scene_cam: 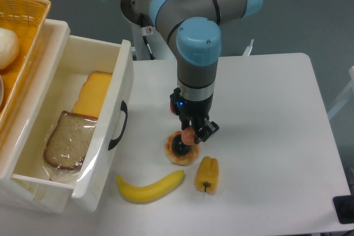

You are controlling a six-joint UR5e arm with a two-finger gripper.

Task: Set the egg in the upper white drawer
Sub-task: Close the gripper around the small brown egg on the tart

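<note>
1. Yellow woven basket (22, 31), far left, holding a pale round thing (6, 48).
2. Upper white drawer (113, 89), pulled open; inside lie a bread slice (69, 139) and a yellow cheese slice (94, 95).
3. Banana (150, 187), on the table (276, 136) just in front of the drawer.
4. Round doughnut-like item (181, 150), directly beneath the gripper.
5. Gripper (191, 134), jaws closed on the egg (189, 135), held well above the table, right of the drawer.
6. Yellow pepper (207, 174).

Glossy white plastic drawer (123, 75); woven yellow basket (27, 23); smooth egg (189, 134).
</note>
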